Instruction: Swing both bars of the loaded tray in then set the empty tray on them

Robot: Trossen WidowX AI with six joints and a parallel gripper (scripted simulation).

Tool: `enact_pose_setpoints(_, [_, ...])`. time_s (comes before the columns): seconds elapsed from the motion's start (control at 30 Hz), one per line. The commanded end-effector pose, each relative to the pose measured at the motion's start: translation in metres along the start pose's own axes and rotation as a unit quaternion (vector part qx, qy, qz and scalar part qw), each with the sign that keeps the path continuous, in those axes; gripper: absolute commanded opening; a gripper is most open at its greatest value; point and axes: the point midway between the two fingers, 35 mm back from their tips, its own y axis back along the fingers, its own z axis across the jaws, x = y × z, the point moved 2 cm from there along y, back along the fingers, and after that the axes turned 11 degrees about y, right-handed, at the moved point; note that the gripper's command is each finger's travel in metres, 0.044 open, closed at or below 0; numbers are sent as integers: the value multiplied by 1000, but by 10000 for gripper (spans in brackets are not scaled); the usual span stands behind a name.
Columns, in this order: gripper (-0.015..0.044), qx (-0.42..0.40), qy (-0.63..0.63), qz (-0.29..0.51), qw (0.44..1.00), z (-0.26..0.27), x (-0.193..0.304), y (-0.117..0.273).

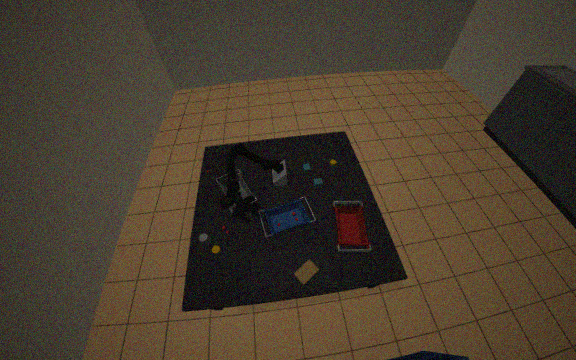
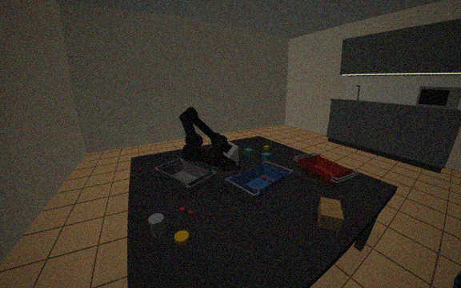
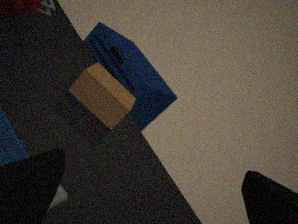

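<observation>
A blue tray with small red blocks stands on the dark table. One wire bar is out at its left end and the other is out at its right end. A grey tray lies to its left and looks empty; the arm covers part of it in the top view. A red tray with no blocks visible stands to the right. My gripper is open, with nothing seen between its fingers. In the top and exterior views its fingertips are too dark to make out.
A tan block stands near the front edge. Two yellow pieces, a grey cylinder, two teal pieces and loose red blocks lie around the trays.
</observation>
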Motion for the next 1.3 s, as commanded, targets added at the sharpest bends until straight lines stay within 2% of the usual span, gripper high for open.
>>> enact_pose_setpoints(0.0, [374,0,0,0,1000,0,0,0])
enact_pose_setpoints(0.2, [216,0,0,0,1000,-2,-2,0])
enact_pose_setpoints(0.37, [89,2,-1,0,1000,-31,-30,7])
enact_pose_setpoints(0.4, [89,-13,-17,3,1000,-6,-11,-1])
enact_pose_setpoints(0.53, [89,-128,-190,87,970,16,-2,-28])
enact_pose_setpoints(0.73, [89,-264,-383,318,826,55,2,-49])
enact_pose_setpoints(0.83, [89,-274,-412,452,743,64,0,-50])
enact_pose_setpoints(0.97, [89,-223,-389,609,654,59,-4,-47])
enact_pose_setpoints(1.03, [89,-207,-380,632,643,56,-5,-46])
enact_pose_setpoints(1.27, [89,-207,-380,632,643,56,-5,-46])
